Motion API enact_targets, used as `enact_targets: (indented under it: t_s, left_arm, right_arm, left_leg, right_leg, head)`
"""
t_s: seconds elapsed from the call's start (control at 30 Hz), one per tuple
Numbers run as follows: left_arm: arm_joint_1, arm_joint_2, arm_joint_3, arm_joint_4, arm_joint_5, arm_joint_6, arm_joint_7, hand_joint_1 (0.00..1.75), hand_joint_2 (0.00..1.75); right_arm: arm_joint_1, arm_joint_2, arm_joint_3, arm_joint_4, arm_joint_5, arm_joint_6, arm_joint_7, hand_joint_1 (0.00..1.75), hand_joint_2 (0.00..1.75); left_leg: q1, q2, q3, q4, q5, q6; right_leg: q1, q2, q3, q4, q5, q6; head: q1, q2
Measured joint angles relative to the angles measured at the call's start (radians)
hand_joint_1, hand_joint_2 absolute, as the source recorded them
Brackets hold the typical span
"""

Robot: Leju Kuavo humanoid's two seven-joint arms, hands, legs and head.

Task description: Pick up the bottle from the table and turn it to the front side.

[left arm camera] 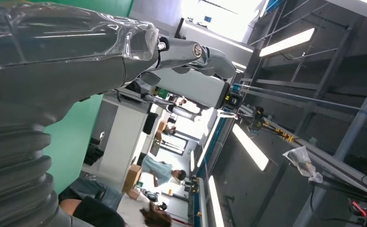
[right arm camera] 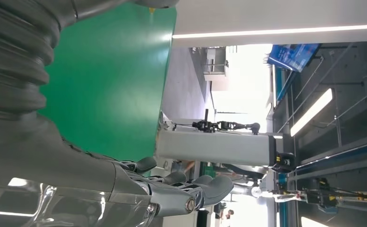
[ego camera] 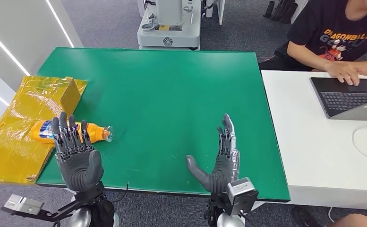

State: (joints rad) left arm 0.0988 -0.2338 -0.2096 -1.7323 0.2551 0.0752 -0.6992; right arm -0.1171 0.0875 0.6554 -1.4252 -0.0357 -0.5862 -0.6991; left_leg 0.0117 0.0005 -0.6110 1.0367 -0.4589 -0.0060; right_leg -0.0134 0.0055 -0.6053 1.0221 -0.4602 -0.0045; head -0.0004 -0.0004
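An orange bottle [ego camera: 96, 131] with a blue and white label lies on its side at the left of the green table [ego camera: 172, 90], its clear cap end pointing right. My left hand [ego camera: 75, 151] hovers over its near side with fingers spread, partly covering the bottle and holding nothing. My right hand [ego camera: 221, 161] is raised near the table's front edge, palm turned inward, fingers straight, thumb out, with nothing in it. The left wrist view shows the left hand [left arm camera: 68, 71] stretched out. The right hand [right arm camera: 124, 189] in its wrist view is also extended.
A cardboard box wrapped in yellow film [ego camera: 28, 123] sits at the table's left edge, just behind the bottle. A white desk [ego camera: 309, 142] adjoins on the right, where a person [ego camera: 337, 38] types on a laptop [ego camera: 349, 94]. A grey machine base [ego camera: 169, 26] stands beyond the far edge.
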Motion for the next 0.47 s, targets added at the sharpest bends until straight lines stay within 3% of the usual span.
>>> enact_targets:
  t_s: [0.47]
  left_arm:
    - [0.000, 0.000, 0.000, 0.009, -0.001, 0.019, 0.000, 0.00, 1.75]
  right_arm:
    - [0.001, -0.007, 0.006, 0.015, -0.014, -0.007, -0.001, 0.00, 1.75]
  left_leg:
    - [0.000, 0.000, 0.000, 0.000, 0.000, 0.000]
  right_leg:
    - [0.000, 0.000, 0.000, 0.000, 0.000, 0.000]
  head:
    - [0.000, 0.000]
